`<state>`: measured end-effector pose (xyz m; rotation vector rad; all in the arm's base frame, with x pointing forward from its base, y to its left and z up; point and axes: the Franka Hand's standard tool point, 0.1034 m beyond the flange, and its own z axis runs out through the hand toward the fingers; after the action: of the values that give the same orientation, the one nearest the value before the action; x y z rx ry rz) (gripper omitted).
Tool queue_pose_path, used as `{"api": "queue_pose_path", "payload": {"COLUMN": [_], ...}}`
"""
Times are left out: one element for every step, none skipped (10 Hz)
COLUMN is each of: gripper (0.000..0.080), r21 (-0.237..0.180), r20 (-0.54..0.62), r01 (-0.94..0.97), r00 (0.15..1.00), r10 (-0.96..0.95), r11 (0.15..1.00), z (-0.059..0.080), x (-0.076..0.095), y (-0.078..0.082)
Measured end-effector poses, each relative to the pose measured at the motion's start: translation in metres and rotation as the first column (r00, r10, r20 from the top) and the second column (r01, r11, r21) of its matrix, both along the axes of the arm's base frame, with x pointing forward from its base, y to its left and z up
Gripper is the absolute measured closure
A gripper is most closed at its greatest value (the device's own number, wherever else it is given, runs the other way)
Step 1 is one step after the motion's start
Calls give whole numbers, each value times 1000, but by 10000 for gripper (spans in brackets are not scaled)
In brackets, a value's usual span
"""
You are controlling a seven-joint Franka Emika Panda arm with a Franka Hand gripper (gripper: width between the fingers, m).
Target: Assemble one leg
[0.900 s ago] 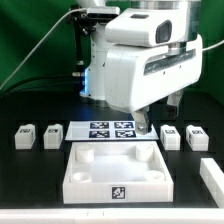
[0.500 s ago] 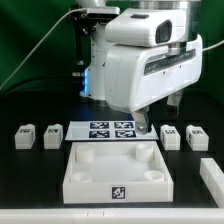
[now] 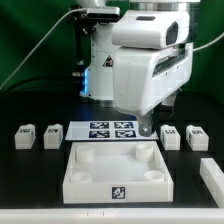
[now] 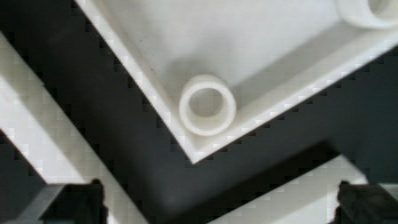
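Several legs, small white posts with marker tags, stand on the black table. Two are at the exterior view's left (image 3: 25, 136) (image 3: 53, 132) and two at its right (image 3: 171, 135) (image 3: 197, 136). My gripper (image 3: 147, 124) hangs above the near right corner of the large white tray (image 3: 115, 180), in front of the right-hand legs. In the wrist view the gripper (image 4: 217, 205) is open and empty, its dark fingertips (image 4: 68, 203) wide apart. Below it lies a tray corner with a round socket (image 4: 208, 105). No leg shows in the wrist view.
The marker board (image 3: 110, 129) lies flat behind the tray. Another white part (image 3: 212, 178) sits at the exterior view's right edge. A green backdrop and the arm's white body fill the rear.
The arm's hand has turned and shifted slightly toward the exterior view's right. The legs, tray and marker board have not moved.
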<state>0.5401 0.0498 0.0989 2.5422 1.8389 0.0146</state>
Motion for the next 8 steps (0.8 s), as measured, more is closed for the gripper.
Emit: {"api": "queue_pose_path", "payload": {"gripper": [150, 150, 150, 150, 150, 150, 150, 150], "r21": [0, 3, 7, 12, 20, 28, 34, 36], "r20": [-5, -8, -4, 6, 5, -4, -12, -14], "r01": [-152, -269, -318, -342, -326, -315, -308, -303], "r00": [988, 963, 948, 940, 946, 949, 951, 953], "r10": [152, 269, 318, 342, 326, 315, 308, 303], "r11": [988, 963, 948, 940, 945, 949, 951, 952], "z": [-12, -25, -37, -52, -69, -79, -87, -91], "x": [-32, -53, -69, -85, -100, -105, -109, -111], "y": [-11, -25, -35, -43, -48, -49, -51, -52]}}
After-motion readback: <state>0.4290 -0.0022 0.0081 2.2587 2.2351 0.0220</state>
